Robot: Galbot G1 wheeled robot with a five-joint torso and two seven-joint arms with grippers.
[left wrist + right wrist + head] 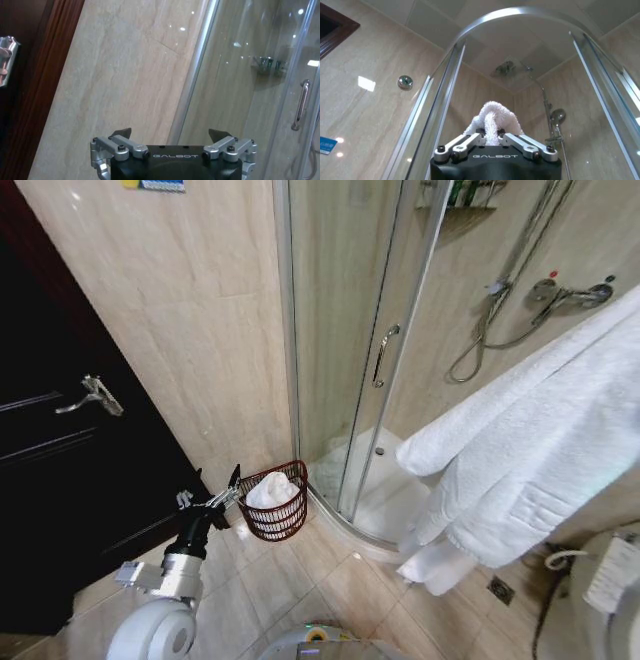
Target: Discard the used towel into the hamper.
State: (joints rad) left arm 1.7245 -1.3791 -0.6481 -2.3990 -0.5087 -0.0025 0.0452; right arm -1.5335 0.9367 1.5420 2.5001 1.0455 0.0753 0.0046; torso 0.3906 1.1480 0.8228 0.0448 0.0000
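The hamper (287,525), a small dark reddish-brown wire basket, stands on the tiled floor by the shower's corner, with a white towel (272,490) bunched inside it. My left gripper (226,492) hovers just left of the hamper's rim; in the left wrist view it (170,134) is open, with nothing between its fingers. A large white towel (520,450) hangs across the right side of the head view. In the right wrist view my right gripper (490,132) points upward, shut on a fold of white towel (493,114).
A curved glass shower enclosure (345,330) with a door handle (383,355) stands behind the hamper. A dark door (60,480) with a lever handle (92,395) is on the left. A floor drain (500,589) and a white fixture (600,600) sit at lower right.
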